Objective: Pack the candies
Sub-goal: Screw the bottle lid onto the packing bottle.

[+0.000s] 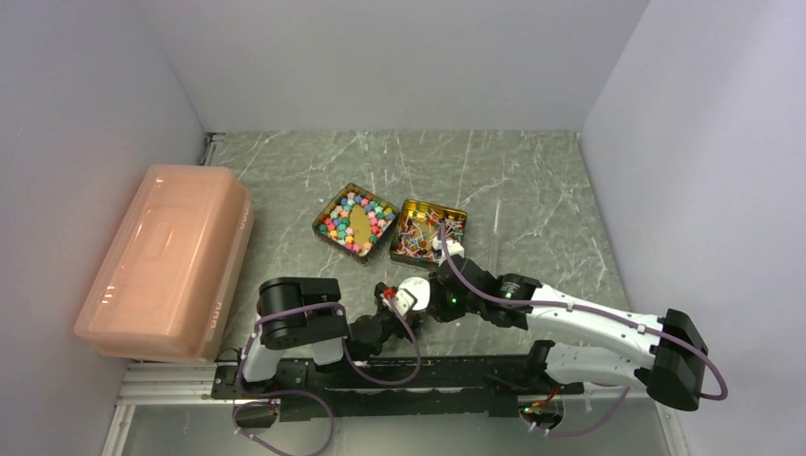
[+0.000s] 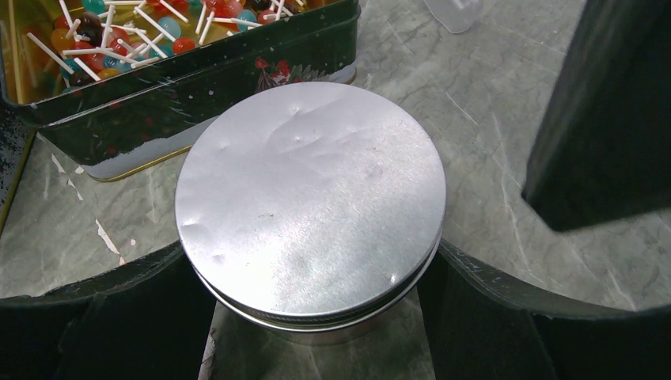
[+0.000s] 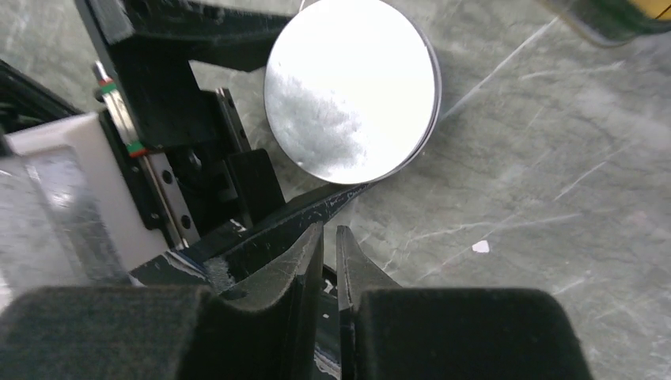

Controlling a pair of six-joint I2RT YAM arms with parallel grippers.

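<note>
Small multicoloured candies (image 1: 356,217) fill the left square tin. The right tin (image 1: 428,231) holds small round sweets on white sticks, which also show in the left wrist view (image 2: 119,32). A small round jar (image 1: 413,292) with a silver lid (image 2: 308,198) stands on the table in front of the tins. My left gripper (image 2: 312,255) is shut on the jar, one finger (image 2: 119,317) against each side. My right gripper (image 3: 330,231) is shut and empty, just right of the jar (image 3: 352,87) and beside the left gripper's finger.
A large pink plastic box (image 1: 171,261) with its lid on lies at the left side of the table. The right arm's dark finger (image 2: 609,111) stands close to the jar's right. Grey walls enclose the table on three sides.
</note>
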